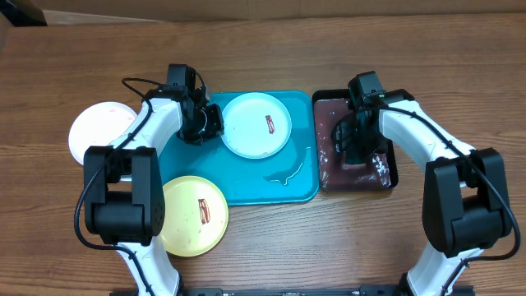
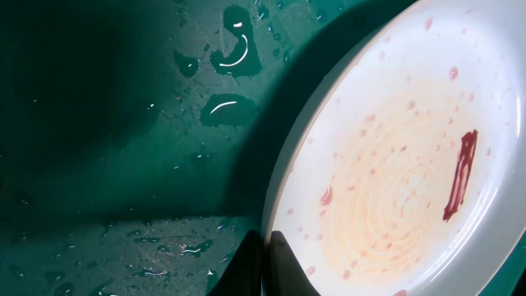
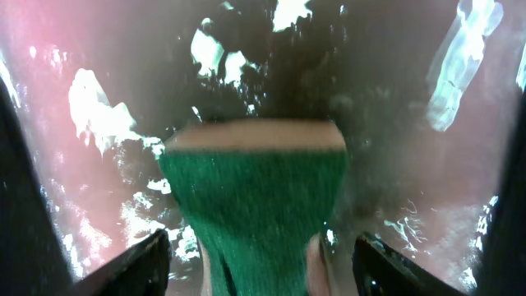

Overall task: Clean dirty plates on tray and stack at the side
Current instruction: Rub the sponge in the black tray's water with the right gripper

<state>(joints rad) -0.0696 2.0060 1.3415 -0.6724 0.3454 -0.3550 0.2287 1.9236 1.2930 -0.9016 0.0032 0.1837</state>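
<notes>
left claw point(image 1: 212, 125) is clamped on the left rim of the light cyan plate point(image 1: 256, 124) on the turquoise tray point(image 1: 246, 187). wet open floor lies nearer. right claw point(image 1: 352, 141) stands spread around a green sponge point(image 3: 255, 205) in the black tray point(image 1: 394, 168).

Turquoise tray point(image 1: 246, 187), beaded with clear droplets. Pale cyan plate point(image 1: 251, 123): dark red streak, faint orange swirl. White plate point(image 1: 97, 131). Yellow-green plate point(image 1: 193, 218): brown-red smear. Black tray point(image 1: 393, 174): reddish-brown film. Green sponge point(image 3: 255, 210). My right arm point(image 1: 415, 131): white, black joints.
</notes>
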